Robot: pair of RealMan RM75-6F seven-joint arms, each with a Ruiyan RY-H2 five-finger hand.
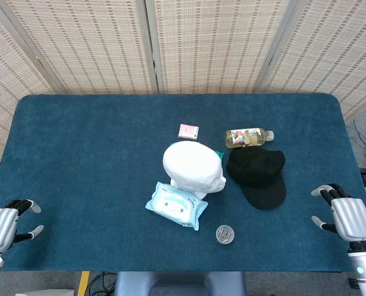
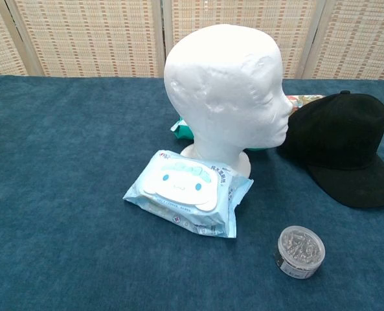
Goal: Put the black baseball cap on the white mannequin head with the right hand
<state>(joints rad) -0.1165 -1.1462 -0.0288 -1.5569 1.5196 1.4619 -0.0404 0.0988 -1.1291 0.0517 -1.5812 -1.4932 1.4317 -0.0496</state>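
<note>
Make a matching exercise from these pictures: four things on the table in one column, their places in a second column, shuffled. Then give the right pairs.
Things:
1. black baseball cap
2. wipes pack
3. bottle
4. small round tin

Places:
A. nearest the table's front edge
B. lying beyond the cap
C. right of the white mannequin head
D. at the front of the mannequin head's base

Pairs: 1-C, 2-D, 3-B, 4-A

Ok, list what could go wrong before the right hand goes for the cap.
The black cap lies against the bottle, so grasping it might roll the bottle. The mannequin head stands free and could tip when the cap is pressed on. The wipes pack crowds its base.
</note>
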